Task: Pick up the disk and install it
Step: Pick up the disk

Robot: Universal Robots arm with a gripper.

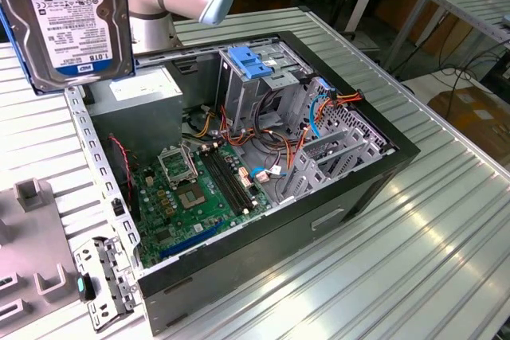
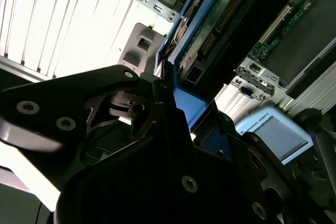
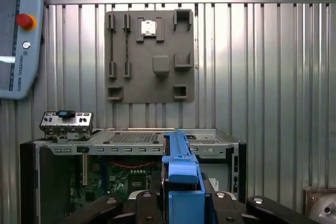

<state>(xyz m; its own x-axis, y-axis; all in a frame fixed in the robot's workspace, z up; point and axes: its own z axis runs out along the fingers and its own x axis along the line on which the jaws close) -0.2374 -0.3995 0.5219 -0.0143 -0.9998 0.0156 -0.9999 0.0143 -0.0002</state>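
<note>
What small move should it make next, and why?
Probably carry the disk toward the drive cage: the gripper holds it by its blue rails, raised above the open case and not yet lined up with the cage.

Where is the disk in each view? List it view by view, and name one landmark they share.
Exterior view: the disk in the picture's top-left corner, raised, label facing the camera.
First wrist view: edge-on, its blue rail clamped in the pincer, before the open case.
Second wrist view: edge-on, blue rail running out from the pincer.
Shared landmark: the grey fixture plate, in all three.
</note>
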